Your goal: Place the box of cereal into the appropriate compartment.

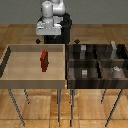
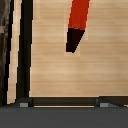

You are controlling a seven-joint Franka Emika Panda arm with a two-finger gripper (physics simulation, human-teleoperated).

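The box of cereal [image 1: 44, 60] stands upright in the large light-wood tray [image 1: 10, 62] on the exterior view's left, a little right of the tray's middle, resting on the floor of the tray and touching none of its walls. Just beside the tray, on the exterior view's right, sits the dark wooden bin [image 1: 69, 67], split into four square sections; small grey blocks [image 1: 84, 73] lie inside some of them, and one stands taller in the far right section. The red box is in none of these compartments.

The arm [image 1: 52, 12] hangs over the far edge of the tray, well above the box. Its gripper [image 1: 48, 30] holds nothing, but I cannot tell how far apart the fingers stand. In the wrist view the box [image 2: 77, 22] shows against pale wood.
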